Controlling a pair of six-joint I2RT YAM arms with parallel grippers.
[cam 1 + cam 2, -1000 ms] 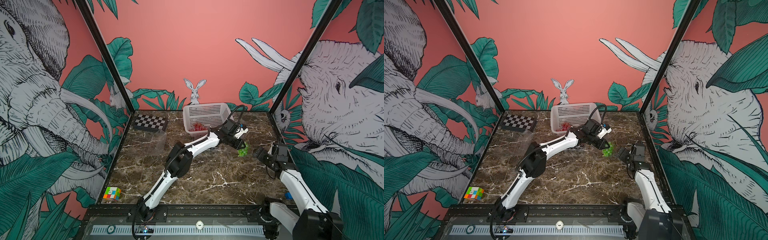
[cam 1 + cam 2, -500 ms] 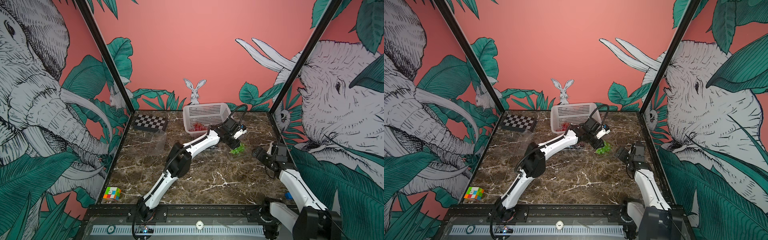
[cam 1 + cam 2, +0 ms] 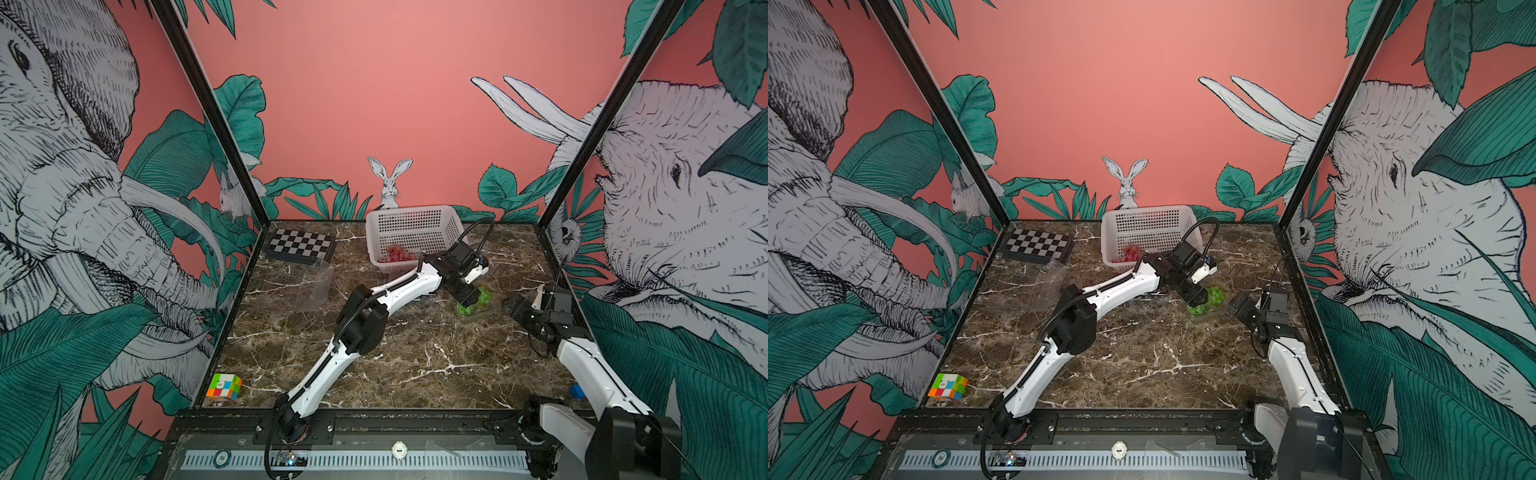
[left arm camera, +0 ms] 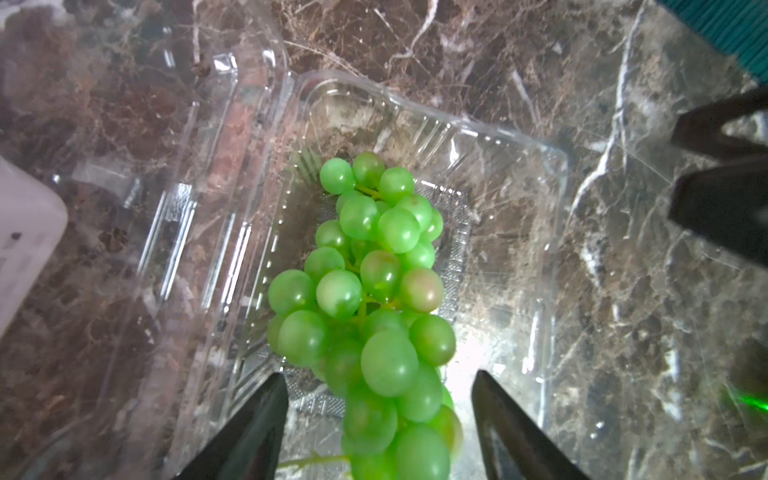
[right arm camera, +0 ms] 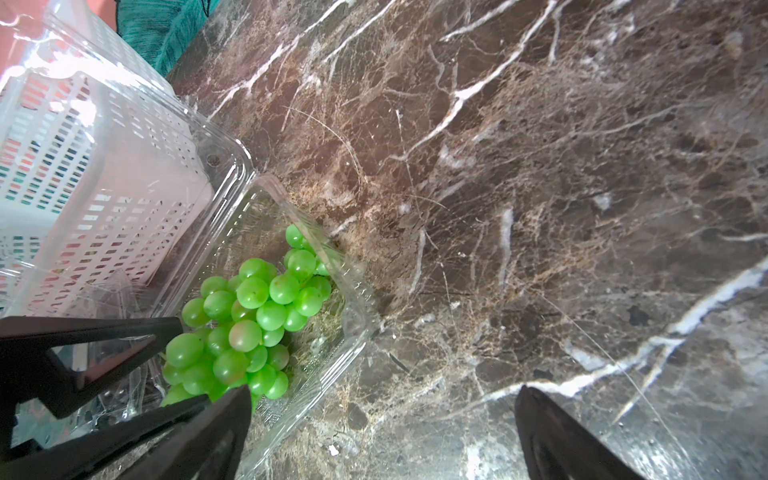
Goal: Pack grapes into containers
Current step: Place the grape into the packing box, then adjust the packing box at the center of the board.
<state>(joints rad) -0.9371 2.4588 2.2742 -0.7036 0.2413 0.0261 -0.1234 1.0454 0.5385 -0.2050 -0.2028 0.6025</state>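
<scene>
Counts first: two bunches of grapes in sight, one of green grapes (image 4: 365,270) and one of red grapes (image 3: 395,253); three clear boxes in sight; one white basket (image 3: 415,224); one chessboard (image 3: 301,245); one colour cube (image 3: 223,386); one small blue thing (image 3: 576,391); two arms.

Contents: the green grapes lie inside the first clear box (image 4: 498,166), on its floor, stretched along its length, within the walls; its lid (image 4: 199,199) is flipped open and lies on the side toward the basket; this box sits on the desk (image 3: 415,353) right of centre in both top views, just in front of the basket, between the two arm ends. The red grapes sit in the basket, at its front left corner; the basket is at the back of the desk by the wall. The second clear box (image 3: 311,282) stands on the left part of the desk, just in front of the chessboard; only the desk pattern shows through it.

The left fingers (image 4: 249,436) are over the first clear box, spread, one on each side of the near end of the green grapes; a gap shows on both sides, so they are not pinching. The right fingers (image 5: 552,440) are spread wide with nothing between them, over bare desk just right of that box in the top views.

The cube is at the front left corner of the desk; the blue thing is at the front right edge, just beside the right arm.
</scene>
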